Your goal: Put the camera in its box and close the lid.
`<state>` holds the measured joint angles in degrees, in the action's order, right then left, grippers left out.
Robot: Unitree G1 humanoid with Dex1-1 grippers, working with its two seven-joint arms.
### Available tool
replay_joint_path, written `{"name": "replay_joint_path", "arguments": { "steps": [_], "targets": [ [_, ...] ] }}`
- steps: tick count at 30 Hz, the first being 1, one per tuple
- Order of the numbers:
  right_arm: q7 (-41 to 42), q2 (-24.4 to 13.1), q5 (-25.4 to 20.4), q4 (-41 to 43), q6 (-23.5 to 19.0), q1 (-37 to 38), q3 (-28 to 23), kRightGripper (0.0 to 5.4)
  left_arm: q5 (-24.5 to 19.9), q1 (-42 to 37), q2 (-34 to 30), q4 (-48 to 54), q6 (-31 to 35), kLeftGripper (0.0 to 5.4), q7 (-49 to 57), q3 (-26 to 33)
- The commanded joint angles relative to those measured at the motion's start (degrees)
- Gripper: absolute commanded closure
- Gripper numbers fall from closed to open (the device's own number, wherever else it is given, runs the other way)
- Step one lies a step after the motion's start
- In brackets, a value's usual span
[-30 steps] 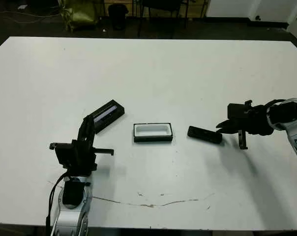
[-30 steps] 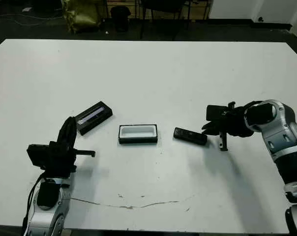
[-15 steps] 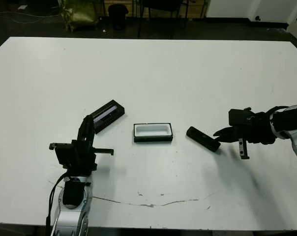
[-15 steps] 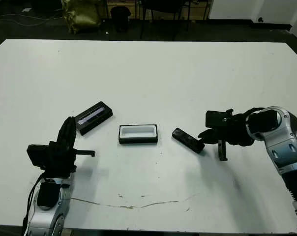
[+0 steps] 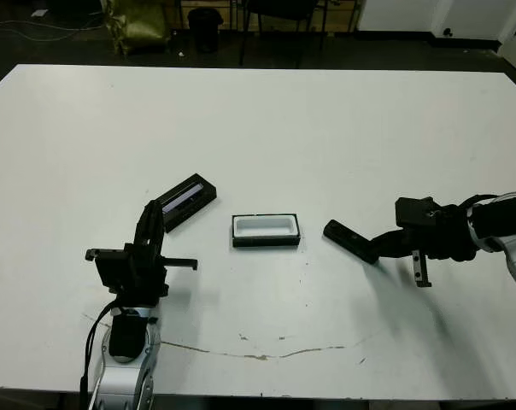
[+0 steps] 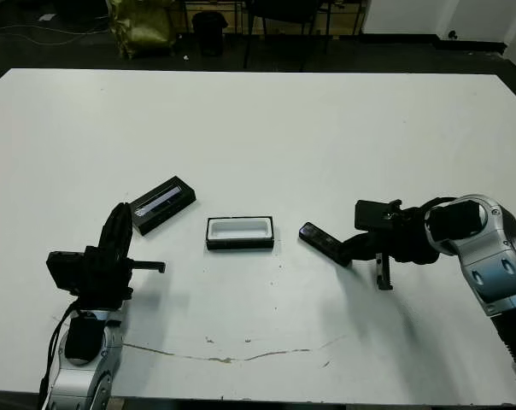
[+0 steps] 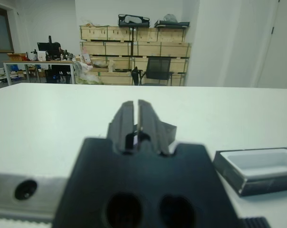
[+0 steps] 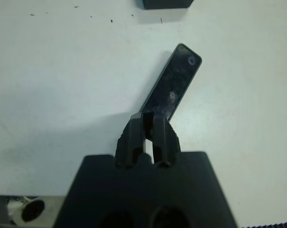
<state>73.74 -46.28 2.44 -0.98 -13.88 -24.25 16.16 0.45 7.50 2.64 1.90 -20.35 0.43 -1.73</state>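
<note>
The camera (image 5: 350, 241) lies flat on the table, right of the box (image 5: 266, 230), angled with its right end nearer the table's front. My right gripper (image 5: 380, 248) is low over the table and shut, its tips touching that right end of the camera (image 8: 174, 88); in the right wrist view the tips (image 8: 148, 118) overlap the end of the camera. The white-lined box stands open with nothing in it. The lid (image 5: 188, 201) lies slanted to the box's left. My left gripper (image 7: 136, 105) is shut on nothing, just in front of the lid.
A thin crack-like line (image 5: 266, 354) runs along the table (image 5: 266, 120) near the front edge. Chairs and a yellow-green bag (image 5: 138, 21) stand on the floor beyond the far edge. Shelves with crates (image 7: 134, 47) show in the left wrist view.
My right gripper has come toward the front edge, against the camera. The camera has turned, its right end swinging toward the front edge. The left arm has not moved.
</note>
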Motion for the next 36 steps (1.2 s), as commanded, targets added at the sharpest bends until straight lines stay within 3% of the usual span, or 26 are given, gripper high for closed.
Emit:
{"name": "replay_joint_path", "arguments": {
  "steps": [1,6,9,12,15,18,21,26,31,34,36],
  "targets": [
    [0.67,-1.04,-1.0,-0.33,0.02,1.52,-0.01,5.4,-0.05,0.66,-0.22,-0.76,0.66,5.39,-0.09,0.14],
    [0.86,-0.86,-3.9,-0.33,-1.52,1.46,-1.95,5.4,-0.37,0.64,-0.21,-0.9,0.57,5.39,-0.4,0.06],
    [0.25,-2.51,-6.71,6.36,-6.87,0.69,-5.06,5.4,-0.26,0.82,0.01,-0.54,0.99,5.39,-0.17,0.0],
    [-0.35,-2.12,-17.16,12.67,-17.67,-0.15,-12.9,5.4,0.15,0.91,-0.01,-0.26,1.29,5.39,0.04,-0.1],
    [-5.23,0.84,-26.03,17.49,-21.07,2.12,-23.31,5.4,-0.26,0.82,0.03,-0.41,1.05,5.39,-0.26,-0.13],
    [-13.27,6.77,-33.78,22.28,-20.48,6.29,-32.38,5.4,-0.23,0.66,0.08,-0.75,0.79,5.39,-0.32,-0.23],
    [-20.6,9.02,-33.81,28.8,-17.76,11.06,-35.6,5.4,0.05,0.72,0.2,-0.57,1.11,5.39,-0.07,-0.3],
    [-23.4,9.84,-30.59,30.14,-10.16,17.67,-33.97,5.4,-0.18,0.7,-0.01,-0.89,0.63,5.39,-0.4,-0.21],
    [-25.69,9.98,-26.86,28.49,-6.83,22.43,-30.29,5.02,-0.04,0.81,0.05,-0.81,1.04,5.4,-0.2,-0.14],
    [-26.04,11.16,-24.09,26.92,-1.03,25.27,-28.32,5.38,-0.19,0.94,0.08,-0.73,1.12,5.4,-0.29,-0.14],
    [-26.72,11.46,-23.29,27.02,0.05,26.7,-27.36,5.39,-0.16,1.16,0.14,-0.17,1.82,5.4,-0.19,-0.2]
  ]
}}
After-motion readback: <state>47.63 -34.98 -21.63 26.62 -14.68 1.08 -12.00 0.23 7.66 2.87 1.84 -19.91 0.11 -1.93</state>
